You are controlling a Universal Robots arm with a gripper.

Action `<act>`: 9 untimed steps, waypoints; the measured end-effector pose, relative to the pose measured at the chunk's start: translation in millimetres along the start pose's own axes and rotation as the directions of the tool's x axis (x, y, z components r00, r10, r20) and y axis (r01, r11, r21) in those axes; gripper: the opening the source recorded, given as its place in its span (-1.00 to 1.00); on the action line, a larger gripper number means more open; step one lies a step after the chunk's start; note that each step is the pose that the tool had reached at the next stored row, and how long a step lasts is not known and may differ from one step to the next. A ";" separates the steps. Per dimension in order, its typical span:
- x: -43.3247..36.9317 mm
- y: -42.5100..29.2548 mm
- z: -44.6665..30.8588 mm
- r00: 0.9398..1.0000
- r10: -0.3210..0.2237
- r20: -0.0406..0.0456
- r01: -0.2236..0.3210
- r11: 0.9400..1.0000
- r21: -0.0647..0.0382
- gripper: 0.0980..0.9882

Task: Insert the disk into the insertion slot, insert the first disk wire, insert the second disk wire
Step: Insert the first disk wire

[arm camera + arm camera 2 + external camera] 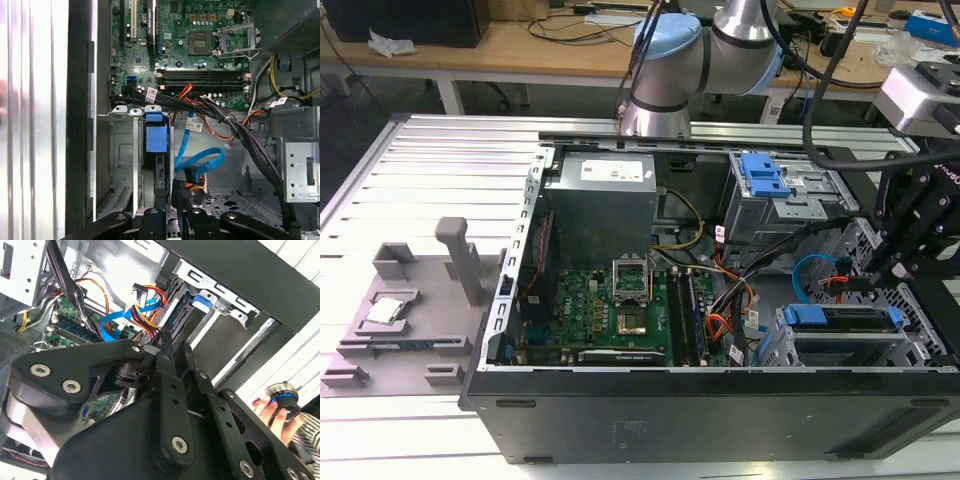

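The disk (840,320), grey in its blue carrier, lies inside the insertion slot (920,335) at the case's front corner on the exterior view's right. In the first wrist view the carrier's blue edge (155,132) sits in the bay beside the cage wall (122,150). My gripper (170,195) hangs at the disk's rear end, part open beside the black plug of the first disk wire (192,186), whose red and orange leads trail off it. The second disk wire (200,160) loops light blue right beside it, and shows again in the second wrist view (112,322).
A thick black cable bundle (240,135) crosses above the bay. The taller cage with blue latches (765,180) stands behind. The motherboard (600,310) fills the case's middle. A person's hand (277,412) holds a round knob outside the case. A grey fixture (410,300) lies on the exterior view's left.
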State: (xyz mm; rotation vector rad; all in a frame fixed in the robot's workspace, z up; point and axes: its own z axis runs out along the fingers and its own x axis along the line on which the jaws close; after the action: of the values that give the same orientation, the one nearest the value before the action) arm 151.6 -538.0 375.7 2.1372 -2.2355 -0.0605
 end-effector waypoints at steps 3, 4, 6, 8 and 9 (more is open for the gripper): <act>-3.2 -0.6 5.4 1.000 0.022 0.001 -0.022 1.000 0.000 -0.68; -5.9 -0.6 6.5 1.000 0.024 0.001 -0.024 1.000 0.000 -0.68; -10.3 -0.5 8.9 1.000 0.029 0.000 -0.029 1.000 0.000 -0.68; -10.9 -0.7 12.2 0.999 0.032 -0.016 -0.032 1.000 0.001 -0.68; -10.9 -0.7 12.8 0.999 0.032 -0.022 -0.032 0.999 0.001 -0.68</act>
State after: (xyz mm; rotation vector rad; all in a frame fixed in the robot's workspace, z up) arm 152.1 -527.2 362.8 2.0914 -2.2578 -0.0346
